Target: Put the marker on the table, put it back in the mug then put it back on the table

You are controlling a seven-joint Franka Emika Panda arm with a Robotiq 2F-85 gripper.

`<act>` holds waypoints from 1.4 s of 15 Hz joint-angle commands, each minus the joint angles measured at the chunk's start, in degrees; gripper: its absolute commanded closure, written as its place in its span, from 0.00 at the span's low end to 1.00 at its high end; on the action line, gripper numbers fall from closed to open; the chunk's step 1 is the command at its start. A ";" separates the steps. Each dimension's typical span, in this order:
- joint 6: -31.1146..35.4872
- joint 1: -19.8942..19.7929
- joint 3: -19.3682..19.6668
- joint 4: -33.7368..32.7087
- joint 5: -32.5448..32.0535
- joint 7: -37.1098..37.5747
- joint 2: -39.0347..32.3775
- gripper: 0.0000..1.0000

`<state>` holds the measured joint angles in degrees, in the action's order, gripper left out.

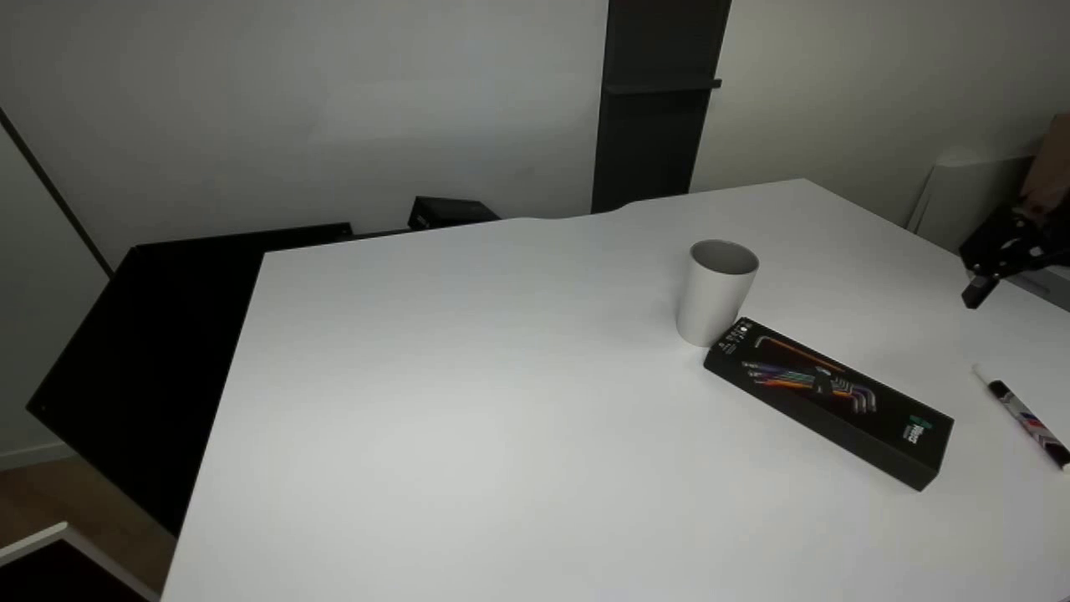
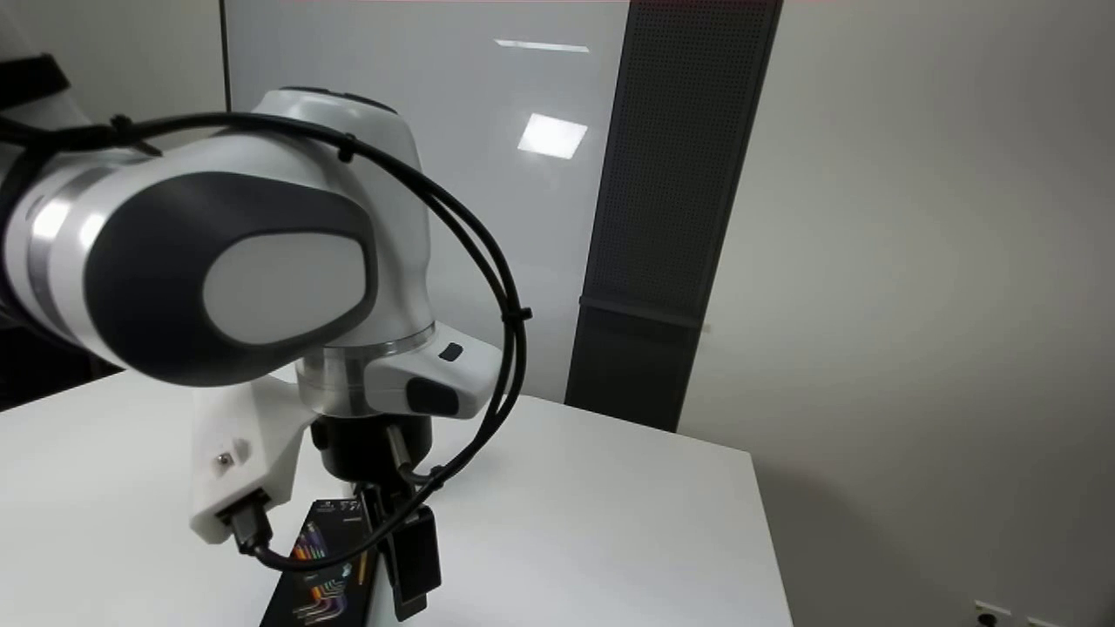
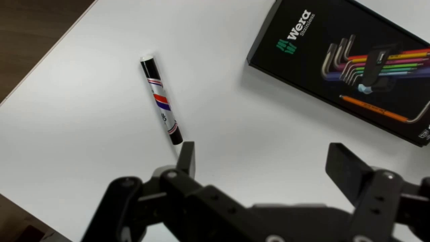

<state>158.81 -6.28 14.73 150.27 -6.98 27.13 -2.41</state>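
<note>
Nearest the wrist camera, the gripper (image 3: 262, 158) hangs above the table (image 1: 460, 376) with its two fingers spread wide and nothing pinched between them. Just past one fingertip in the wrist view lies the marker (image 3: 162, 101), flat on the table and free of the gripper; its narrow pale end seems partly hidden by that finger. Farther out is a black box (image 3: 339, 74) with hex keys pictured on it, lying flat near the marker but apart from it. Beyond that, in an exterior view, the mug (image 1: 716, 293) stands upright just beside the box's far end; whether the two touch, I cannot tell. Farthest back, a dark panel (image 1: 654, 109) rises past the table's edge. With the marker on the table and nothing gripped, I judge that one of the two placings is done, though the scene does not settle which. If the first, the return to the mug comes next: shift until the barrel sits between the fingers, which should need only a slight turn, then descend, squeeze, lift clear of the box, tip the marker upright and lower it through the rim. If the last, only backing away remains.
</note>
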 commanded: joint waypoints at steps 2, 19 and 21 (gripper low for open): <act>0.33 -1.12 -0.72 -0.32 -1.75 1.39 -0.59 0.00; 8.65 -3.50 3.41 -2.32 1.96 -5.41 -12.24 0.00; 9.69 -4.24 2.01 -1.96 4.13 -9.50 -12.97 0.00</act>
<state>166.94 -10.15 17.87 149.14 -5.77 22.49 -13.44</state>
